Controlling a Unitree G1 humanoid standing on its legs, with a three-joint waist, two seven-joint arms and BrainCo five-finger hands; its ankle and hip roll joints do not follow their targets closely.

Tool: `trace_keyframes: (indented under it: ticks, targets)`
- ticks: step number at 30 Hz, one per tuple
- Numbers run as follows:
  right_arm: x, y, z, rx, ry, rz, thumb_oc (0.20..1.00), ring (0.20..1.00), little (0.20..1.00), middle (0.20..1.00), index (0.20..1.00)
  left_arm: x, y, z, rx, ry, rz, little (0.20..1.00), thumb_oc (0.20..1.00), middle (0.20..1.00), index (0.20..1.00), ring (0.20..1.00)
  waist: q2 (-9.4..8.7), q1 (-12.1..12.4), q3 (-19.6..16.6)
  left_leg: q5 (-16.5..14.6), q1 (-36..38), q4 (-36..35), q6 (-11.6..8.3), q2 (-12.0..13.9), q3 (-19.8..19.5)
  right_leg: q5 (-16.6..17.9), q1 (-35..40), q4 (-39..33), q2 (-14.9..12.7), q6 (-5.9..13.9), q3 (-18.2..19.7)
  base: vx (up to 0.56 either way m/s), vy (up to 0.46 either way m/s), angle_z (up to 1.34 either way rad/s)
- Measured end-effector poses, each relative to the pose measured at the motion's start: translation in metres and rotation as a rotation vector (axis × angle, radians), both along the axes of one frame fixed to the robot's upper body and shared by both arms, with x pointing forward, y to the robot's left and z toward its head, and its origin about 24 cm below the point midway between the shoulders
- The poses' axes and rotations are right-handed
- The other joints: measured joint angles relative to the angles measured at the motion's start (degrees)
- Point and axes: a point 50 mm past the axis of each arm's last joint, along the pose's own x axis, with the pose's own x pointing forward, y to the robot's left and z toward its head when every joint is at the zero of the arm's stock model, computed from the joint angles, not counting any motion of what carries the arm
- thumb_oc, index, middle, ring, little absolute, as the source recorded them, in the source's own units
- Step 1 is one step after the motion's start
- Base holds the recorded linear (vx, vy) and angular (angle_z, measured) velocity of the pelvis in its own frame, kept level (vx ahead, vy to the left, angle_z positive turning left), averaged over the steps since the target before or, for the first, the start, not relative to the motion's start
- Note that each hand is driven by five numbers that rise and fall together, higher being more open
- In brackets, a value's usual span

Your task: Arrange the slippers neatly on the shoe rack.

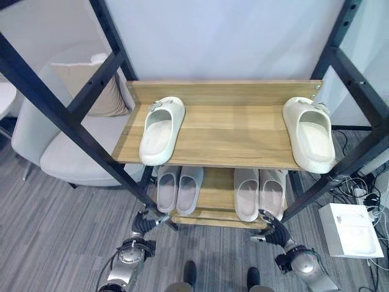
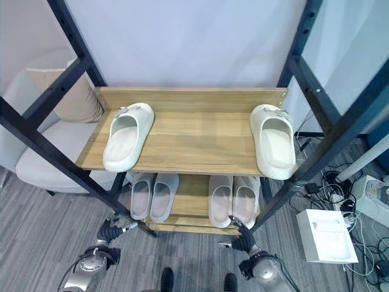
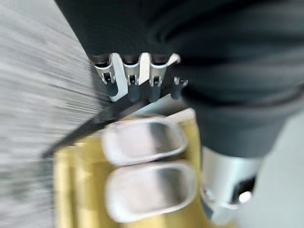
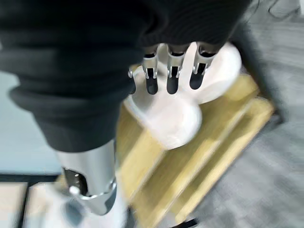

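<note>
Top shelf (image 1: 231, 131): two cream slippers (image 1: 161, 129), far apart.
Lower shelf (image 1: 216, 194): two pairs (image 1: 260, 193).
Left hand (image 1: 144, 223), right hand (image 1: 271, 229): low, fingers straight, empty.
Beside rack: grey chair (image 1: 67, 152), cushion (image 1: 91, 85).

Six slippers are counted in all. Two cream slippers are set on the top shelf (image 1: 225, 131): the left cream slipper (image 1: 161, 129) and the right cream slipper (image 1: 310, 134), well apart, at opposite ends. Four pale grey slippers are seen on the lower shelf (image 1: 214, 194), as two pairs: the left pair (image 1: 179, 188) and the right pair (image 1: 260, 193). One shoe rack with two wooden shelves is counted. One armchair (image 1: 67, 152) with one cushion (image 1: 91, 85) is seen to its left. Two white boxes are on the floor.
</note>
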Motion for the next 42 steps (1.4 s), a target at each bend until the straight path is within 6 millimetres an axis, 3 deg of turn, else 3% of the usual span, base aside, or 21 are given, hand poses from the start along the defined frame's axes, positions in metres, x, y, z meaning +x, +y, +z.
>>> trace_keyframes:
  ticks: [2, 4, 5, 9, 11, 12, 13, 14, 15, 17, 20, 21, 23, 27, 34, 42]
  targets:
    - [-0.019, -0.015, -0.015, -0.068, 0.093, -0.027, 1.000, 1.000, 1.000, 1.000, 1.000, -0.011, -0.004, -0.017, 0.034, 0.097, -0.039, 1.000, 1.000, 1.000, 1.000, 1.000, 0.03, -0.92, -0.49, -0.09, 0.50, 0.00, -0.13, 0.29, 0.54, -0.43, -0.15, -0.02, 0.20, 0.50, 0.65, 0.02, -0.084, -0.15]
    - [-0.028, -0.020, -0.030, -0.084, 0.163, -0.106, 1.000, 1.000, 1.000, 1.000, 1.000, -0.035, -0.014, -0.049, 0.130, 0.341, -0.125, 1.000, 1.000, 1.000, 1.000, 1.000, -0.01, -1.51, -1.24, -0.83, 1.33, -0.18, -0.77, 0.81, 2.07, -0.53, -0.15, -0.02, 0.58, 0.34, 2.17, 0.01, -0.094, -0.36]
    - [-0.033, -0.020, -0.033, -0.088, 0.186, -0.111, 1.000, 1.000, 1.000, 1.000, 1.000, -0.040, -0.022, -0.053, 0.143, 0.371, -0.176, 1.000, 1.000, 1.000, 1.000, 1.000, 0.05, -1.88, -1.49, -0.89, 1.35, -0.37, -0.83, 0.95, 2.49, -0.47, -0.32, -0.02, 0.65, 0.25, 2.60, 0.01, -0.111, -0.42]
    - [-0.049, -0.019, -0.043, -0.102, 0.243, -0.157, 1.000, 1.000, 1.000, 1.000, 1.000, -0.048, -0.084, -0.061, 0.301, 0.398, -0.619, 1.000, 1.000, 1.000, 1.000, 1.000, -0.15, -5.11, -2.16, -0.71, 1.76, -0.31, -0.73, 1.44, 4.31, 0.16, -1.54, -0.02, 1.11, -0.43, 4.46, 0.01, -0.049, -0.27]
    - [-0.046, -0.017, -0.037, -0.081, 0.206, -0.153, 1.000, 1.000, 1.000, 1.000, 1.000, -0.023, -0.102, -0.043, 0.297, 0.279, -0.730, 1.000, 1.000, 1.000, 1.000, 1.000, 0.01, -5.65, -2.15, -1.15, 1.31, -0.39, -0.70, 1.51, 4.93, 0.47, -2.18, 0.06, 1.09, -0.58, 4.85, 0.03, 0.012, -0.24]
    - [-0.039, -0.020, -0.020, -0.038, 0.117, -0.186, 1.000, 1.000, 1.000, 1.000, 1.000, 0.000, -0.105, 0.003, 0.182, 0.052, -0.811, 1.000, 1.000, 1.000, 1.000, 1.000, 0.19, -5.94, -1.69, -1.12, 0.80, -0.41, -0.70, 1.74, 5.70, 0.98, -2.82, -0.01, 1.15, -0.46, 5.13, 0.00, -0.005, -0.18]
    - [-0.043, -0.028, -0.017, -0.063, 0.117, -0.180, 1.000, 1.000, 1.000, 1.000, 1.000, 0.016, -0.108, 0.023, 0.176, -0.071, -0.851, 1.000, 1.000, 1.000, 1.000, 1.000, 0.56, -6.14, -2.22, -1.09, 0.68, -0.41, -0.72, 1.78, 5.65, 1.18, -2.99, -0.02, 1.26, -0.21, 5.13, 0.01, -0.006, -0.16]
    - [-0.047, -0.033, -0.019, -0.085, 0.139, -0.174, 1.000, 1.000, 1.000, 1.000, 1.000, 0.021, -0.110, 0.023, 0.180, -0.071, -0.858, 1.000, 1.000, 1.000, 1.000, 1.000, 0.68, -6.38, -2.70, -1.10, 0.89, -0.41, -0.72, 1.66, 5.75, 1.19, -2.88, -0.02, 1.17, -0.19, 5.34, 0.00, -0.003, -0.10]
    - [-0.055, -0.045, -0.023, -0.131, 0.198, -0.165, 1.000, 1.000, 1.000, 1.000, 1.000, 0.023, -0.115, 0.013, 0.187, 0.000, -0.909, 1.000, 1.000, 1.000, 1.000, 1.000, 1.97, -6.80, -4.22, -1.42, 2.03, -0.41, -0.63, 1.41, 6.09, 1.01, -2.42, -0.02, 0.86, -0.19, 5.62, -0.01, -0.008, -0.15]
    - [-0.054, -0.046, -0.024, -0.135, 0.209, -0.156, 1.000, 1.000, 1.000, 1.000, 1.000, 0.021, -0.129, 0.012, 0.185, 0.021, -0.994, 1.000, 1.000, 1.000, 1.000, 1.000, 3.01, -7.81, -4.39, -1.56, 1.66, -0.40, -0.70, 1.43, 6.70, 1.00, -3.27, -0.02, 0.82, -0.03, 6.04, 0.00, -0.012, -0.20]
    - [-0.060, -0.044, -0.028, -0.148, 0.248, -0.118, 1.000, 1.000, 1.000, 1.000, 1.000, 0.031, -0.164, 0.051, 0.096, -0.153, -1.103, 1.000, 1.000, 1.000, 1.000, 1.000, 3.43, -8.77, -4.25, -1.25, 0.55, -0.42, -0.60, 1.58, 7.26, 1.62, -4.10, -0.02, 0.71, 0.10, 6.18, 0.01, -0.007, -0.07]
    - [-0.065, -0.045, -0.029, -0.150, 0.264, -0.116, 1.000, 1.000, 1.000, 1.000, 1.000, 0.034, -0.175, 0.075, 0.009, -0.259, -1.122, 1.000, 1.000, 1.000, 1.000, 1.000, 3.52, -8.90, -4.31, -1.26, 0.71, -0.42, -0.59, 1.59, 7.21, 1.61, -3.94, -0.02, 0.72, 0.10, 6.12, 0.00, 0.000, 0.00]
    - [-0.071, -0.046, -0.030, -0.157, 0.281, -0.111, 1.000, 1.000, 1.000, 1.000, 1.000, 0.036, -0.183, 0.101, -0.057, -0.363, -1.155, 1.000, 1.000, 1.000, 1.000, 1.000, 3.56, -9.15, -4.30, -1.27, 0.81, -0.42, -0.58, 1.60, 7.21, 1.61, -3.84, -0.02, 0.74, 0.10, 6.09, 0.00, 0.000, 0.00]
    - [-0.072, -0.046, -0.031, -0.157, 0.292, -0.096, 1.000, 1.000, 1.000, 1.000, 1.000, 0.037, -0.178, 0.124, -0.182, -0.411, -1.167, 1.000, 1.000, 1.000, 1.000, 1.000, 3.79, -9.10, -3.91, -1.36, 1.16, -0.42, -0.55, 1.59, 7.11, 1.54, -3.42, -0.02, 0.82, 0.02, 5.91, 0.00, -0.004, 0.01]
    - [-0.067, -0.044, -0.029, -0.164, 0.269, -0.075, 1.000, 1.000, 1.000, 1.000, 1.000, 0.031, -0.158, 0.146, -0.344, -0.450, -1.115, 1.000, 1.000, 1.000, 1.000, 1.000, 3.72, -7.01, -3.45, -1.31, 1.02, -0.42, -0.56, 1.57, 6.32, 1.45, -3.18, -0.03, 0.70, -0.06, 5.45, 0.00, -0.008, 0.05]
    - [-0.053, -0.022, -0.051, -0.147, 0.336, -0.090, 1.000, 1.000, 1.000, 1.000, 1.000, 0.027, -0.154, 0.191, -0.597, -0.596, -1.064, 1.000, 1.000, 1.000, 1.000, 1.000, 2.80, -4.59, -2.93, -1.25, 1.27, -0.41, -0.56, 1.42, 4.88, 1.22, -2.00, -0.02, 0.72, 0.12, 3.89, 0.01, 0.003, 0.09]
